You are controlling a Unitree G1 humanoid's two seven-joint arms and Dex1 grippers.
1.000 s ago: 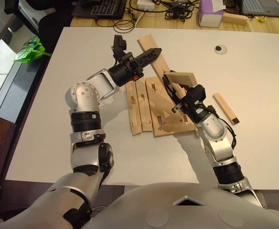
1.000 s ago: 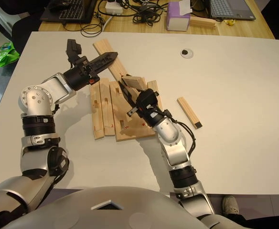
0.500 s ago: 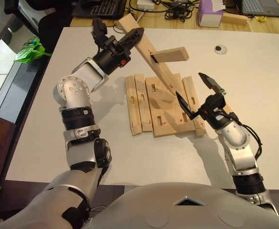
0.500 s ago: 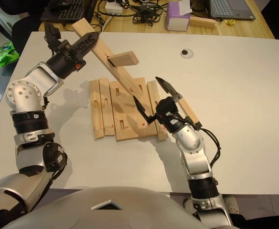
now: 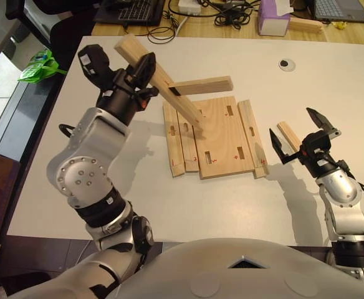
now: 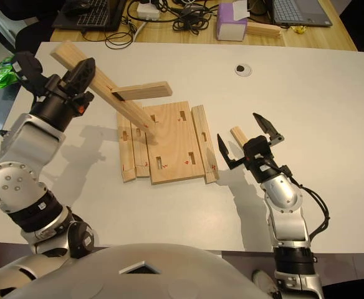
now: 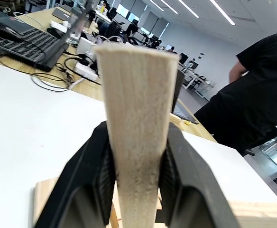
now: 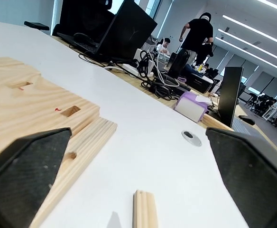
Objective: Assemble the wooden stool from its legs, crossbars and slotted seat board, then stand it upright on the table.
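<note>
swung leftward, left jaws stay clamped on the leg (image 5: 184, 106) with its crossbar (image 5: 204, 85); right jaws, apart, withdrew rightward.

My left gripper (image 5: 143, 67) lifts the leg (image 5: 172, 96), with one crossbar (image 5: 204, 85) plugged into it, up off the seat board (image 5: 222, 134). It swings the held end back toward my left side, so the leg's lower tip now hangs over the boards. My right gripper (image 5: 292, 123), clamped on that crossbar a second ago, has let go. Its jaws spread wide, and it has drawn away to my right, over the loose short crossbar (image 6: 238, 134).
</note>
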